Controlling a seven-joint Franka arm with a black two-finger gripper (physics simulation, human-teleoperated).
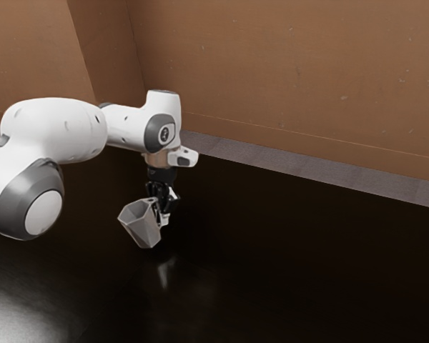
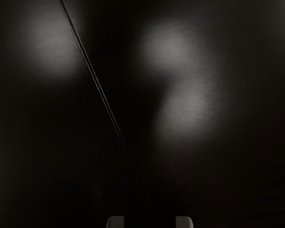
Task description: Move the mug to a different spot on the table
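Brown plain walls point(image 1: 307, 64) back a glossy black desk point(image 1: 307, 271), w/ a grey strip point(image 1: 307, 166) along the join. The white Franka arm point(image 1: 71, 143) reaches in from the exterior view's left, and its black two-finger tool point(image 1: 161, 207) points down over the desk.

The tool is pinching a grey faceted mug point(image 1: 139, 223) by its handle, on the side toward the exterior view's right. The mug hangs off the desk, clearly tilted, mouth facing up and toward the exterior view's left. Its pale reflection point(image 1: 166, 270) sits on the desk below, apart from it. So the mug is airborne, not yet set down at a new spot.

Handling, as a judgement: looks rigid and thin-walled, prob. light – the tilt suggests it swings about the pinch point, since the grip is off-centre. The handle could slip, so slow moves are best. A grip on the handle works, but lowering it tilted risks the base edge landing first and the mug tipping over.

In the wrist view the dark desk point(image 2: 218, 156) lies below, crossed by a thin seam line point(image 2: 104, 104).
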